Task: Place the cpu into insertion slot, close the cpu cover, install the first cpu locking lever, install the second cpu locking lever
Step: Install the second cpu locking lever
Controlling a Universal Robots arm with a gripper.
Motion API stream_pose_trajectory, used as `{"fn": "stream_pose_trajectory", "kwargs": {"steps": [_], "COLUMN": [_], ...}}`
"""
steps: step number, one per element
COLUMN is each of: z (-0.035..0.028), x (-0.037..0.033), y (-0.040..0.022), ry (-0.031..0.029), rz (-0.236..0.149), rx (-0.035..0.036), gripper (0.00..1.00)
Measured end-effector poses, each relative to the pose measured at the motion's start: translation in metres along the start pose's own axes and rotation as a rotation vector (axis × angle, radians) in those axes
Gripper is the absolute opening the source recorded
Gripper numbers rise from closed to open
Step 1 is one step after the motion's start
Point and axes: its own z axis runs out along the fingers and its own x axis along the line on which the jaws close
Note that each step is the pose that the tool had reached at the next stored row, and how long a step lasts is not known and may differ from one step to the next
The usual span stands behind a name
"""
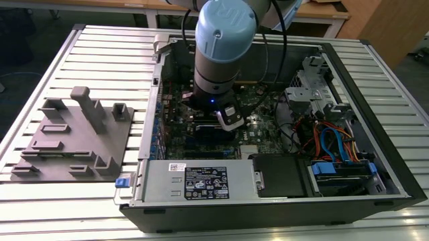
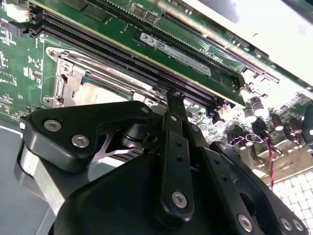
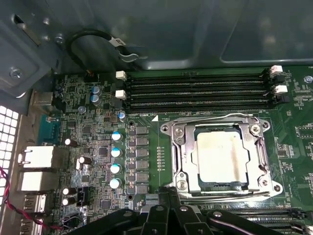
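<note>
1. Ribbed metal table [image 1: 80, 55] fills the exterior view, with wooden furniture behind it.
2. An open PC case [image 1: 395, 165] lies on the table, its green board [image 1: 176, 131] facing up.
3. To the exterior view's left of the case sits a grey fixture [image 1: 70, 145] with upright posts and small blocks.
4. A grey power supply [image 1: 194, 183] sits along the case's near edge, with blue and orange cables [image 1: 335, 140] toward the exterior view's right.
5. The arm [image 1: 221, 45] reaches straight down into the case, over the middle of the board.
6. The gripper [image 3: 168, 193] sits low over the board; in the first wrist view its tip is at the socket's edge.
7. Its black fingers [image 2: 174, 105] come together to a narrow tip in the second wrist view, clenched, with nothing seen between them.
8. The cpu [image 3: 218, 156] lies flat in the insertion slot [image 3: 182, 128], its pale metal top showing.
9. The cpu cover [image 3: 252, 157] lies down around the cpu, framing it.
10. A thin wire lever [image 3: 215, 116] runs along the socket's side nearest the memory slots [image 3: 195, 90].
11. Those four long black slots lie just beside the socket, white clips at their ends.
12. Silver capacitors [image 3: 116, 152] stand in a row beside the socket, apart from it.
</note>
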Motion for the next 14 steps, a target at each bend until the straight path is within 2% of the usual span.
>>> {"fn": "stream_pose_trajectory", "kwargs": {"steps": [14], "z": [0.0037], "x": [0.0011], "y": [0.0038], "ry": [0.0001], "rz": [0.000], "rx": [-0.0015], "gripper": [0.10]}}
